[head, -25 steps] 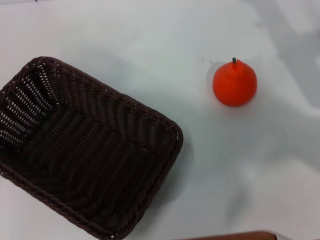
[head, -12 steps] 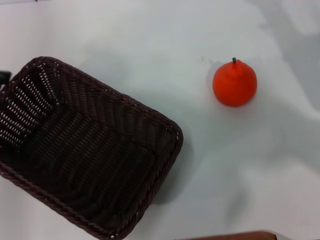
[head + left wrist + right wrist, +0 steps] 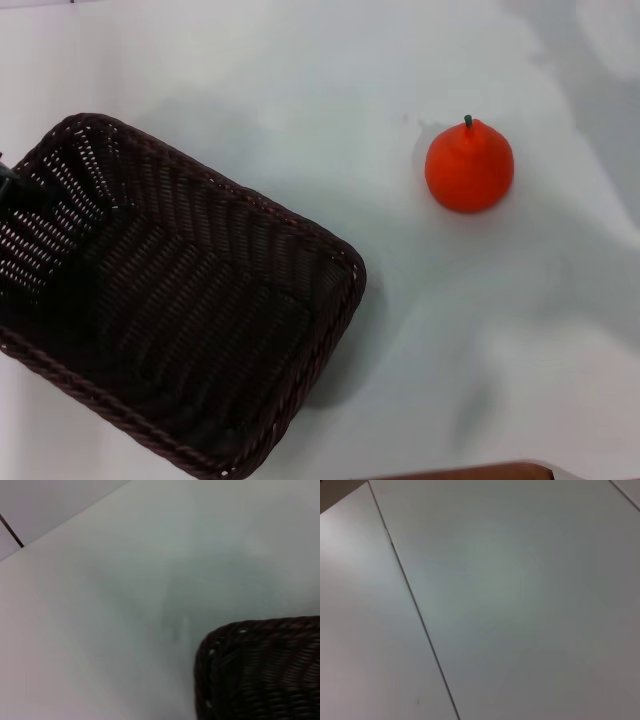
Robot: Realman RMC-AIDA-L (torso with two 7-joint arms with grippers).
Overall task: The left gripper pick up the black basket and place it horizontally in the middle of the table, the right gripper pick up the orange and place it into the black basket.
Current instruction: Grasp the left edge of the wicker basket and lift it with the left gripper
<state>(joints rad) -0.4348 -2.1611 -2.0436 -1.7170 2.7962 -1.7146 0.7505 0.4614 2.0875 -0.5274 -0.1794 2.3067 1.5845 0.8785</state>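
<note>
The black basket (image 3: pixel 352 268) lies skewed on the white table (image 3: pixel 300 90) at the left in the head view, open side up and empty. One of its corners shows in the left wrist view (image 3: pixel 260 670). The orange (image 3: pixel 469 167) stands upright on the table at the right, well apart from the basket. A black piece of my left gripper (image 3: pixel 12 188) pokes in at the left edge, over the basket's far left rim. Only that sliver shows. My right gripper is out of view.
A brown edge (image 3: pixel 470 472) shows at the bottom of the head view. The right wrist view shows only white table surface with a thin dark seam (image 3: pixel 415 610).
My left gripper has come into the head view at the left edge and moved down over the basket's rim. The basket and the orange have not moved.
</note>
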